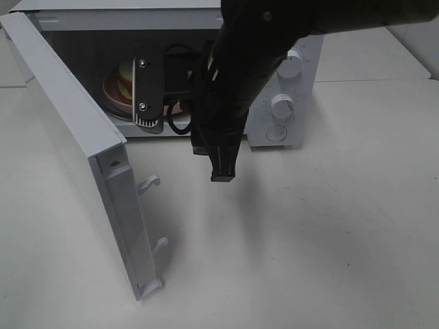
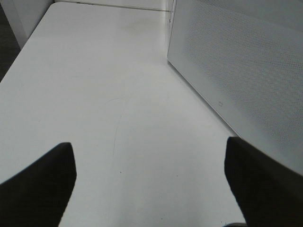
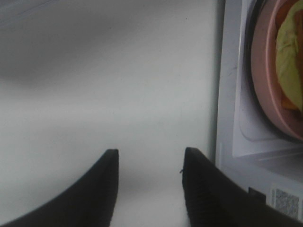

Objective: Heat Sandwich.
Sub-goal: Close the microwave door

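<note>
- Desk (image 1: 329, 240): white and matte. It carries the microwave (image 1: 137, 17) at 12 o'clock in the exterior high view.
- Left claw (image 2: 147, 142): black fingers spread wide with nothing between them. It hangs over bare desk, with a white dot-patterned panel (image 2: 246, 71) standing near on one side.
- Door (image 1: 75, 116): white, standing wide open at 9 o'clock of the cavity. Two latch hooks (image 1: 149, 184) project from its free edge.
- Pink plate (image 1: 111, 92): round, on the cavity floor toward the 9 o'clock side.
- Sandwich (image 1: 125, 72): lies on the pink plate inside the microwave. Its yellow-green filling shows in the right wrist view.
- Grey bracket (image 1: 147, 89): has two screws and sits before the cavity mouth, at 3 o'clock of the plate.
- Right arm (image 1: 240, 68): black. It enters from 1 o'clock and crosses in front of the cavity's right half.
- Right claw (image 3: 150, 151): fingers parted, gripping nothing, with desk showing between them. It is outside the microwave's front sill and apart from the plate.
- Control panel (image 1: 302, 123): two white knobs (image 1: 282, 104) over a round button, at 3 o'clock of the cavity.
</note>
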